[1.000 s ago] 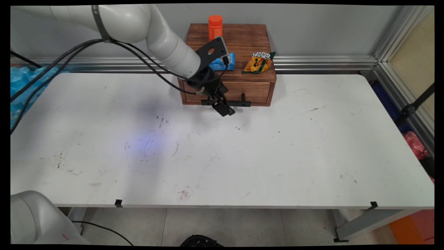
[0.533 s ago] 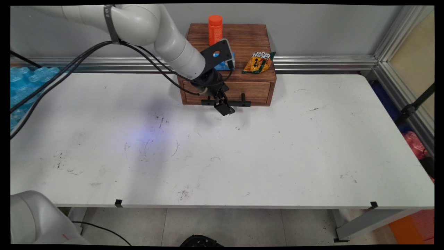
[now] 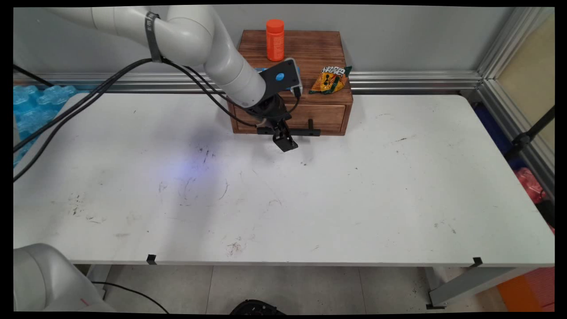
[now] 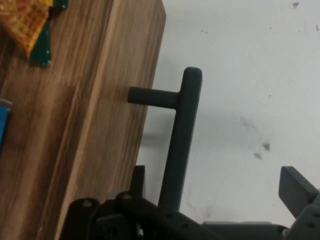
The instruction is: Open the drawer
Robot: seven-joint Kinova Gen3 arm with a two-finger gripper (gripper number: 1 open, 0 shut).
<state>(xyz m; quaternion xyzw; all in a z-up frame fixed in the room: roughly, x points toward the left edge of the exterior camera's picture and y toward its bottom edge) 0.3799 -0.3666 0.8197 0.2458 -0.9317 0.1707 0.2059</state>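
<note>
The arm slants down so its gripper (image 3: 285, 142), fingers wide, straddles the drawer handle (image 4: 181, 142), open table (image 3: 336, 195) in front.

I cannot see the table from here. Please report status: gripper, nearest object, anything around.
Gripper open, astride the black drawer handle, not clamped. Wooden drawer box shut. On top: orange bottle, snack packet, blue packet.

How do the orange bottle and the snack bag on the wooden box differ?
The orange bottle stands upright near the back of the wooden drawer box; the snack bag lies flat near the front right. The bottle is a plain orange cylinder; the bag is crinkled, yellow-orange with green edges and print. Both rest on the box's top.
</note>
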